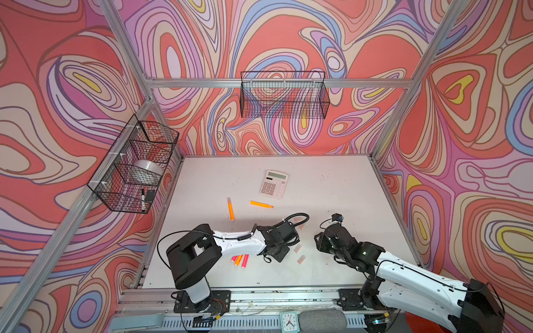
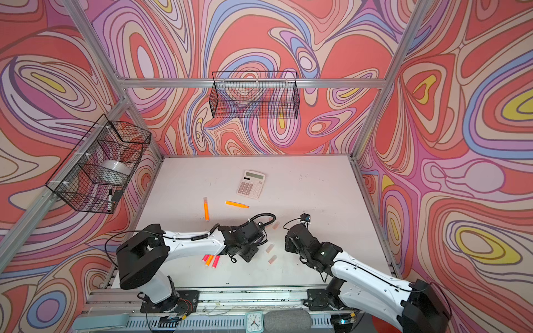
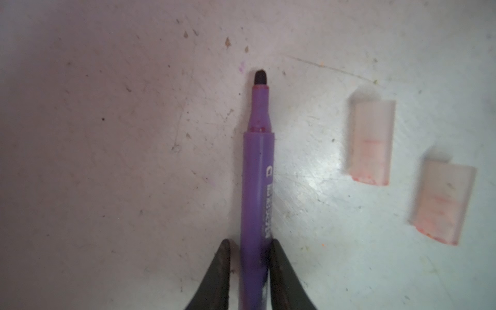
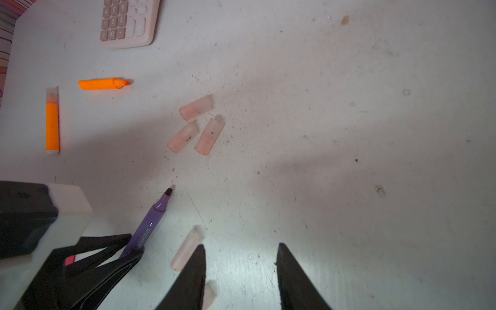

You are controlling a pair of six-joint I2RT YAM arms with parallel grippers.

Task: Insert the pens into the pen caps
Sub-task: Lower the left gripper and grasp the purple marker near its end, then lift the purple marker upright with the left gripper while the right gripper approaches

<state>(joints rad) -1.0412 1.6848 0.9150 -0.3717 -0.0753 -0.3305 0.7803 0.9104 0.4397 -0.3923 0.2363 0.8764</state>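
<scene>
My left gripper [image 3: 249, 243] is shut on the purple pen [image 3: 257, 174], whose dark tip points away from the fingers just above the table. Two pale-pink pen caps [image 3: 371, 142] [image 3: 442, 204] lie beside it. In the right wrist view the purple pen [image 4: 150, 225] slants out of the left fingers. My right gripper [image 4: 240, 248] stands open over bare table, with two caps [image 4: 186, 249] by a finger and three more caps [image 4: 196, 107] farther off. One orange pen [image 1: 231, 209] wears a cap; another orange pen [image 1: 261, 204] lies bare. Pink and orange pens [image 1: 240, 261] lie partly under the left arm.
A pink calculator [image 1: 273, 184] sits mid-table behind the pens. Wire baskets hang on the left wall [image 1: 135, 167] and the back wall [image 1: 284, 95]; the left one holds a black-capped marker [image 1: 142, 199]. A small clock [image 1: 288, 321] stands at the front rail.
</scene>
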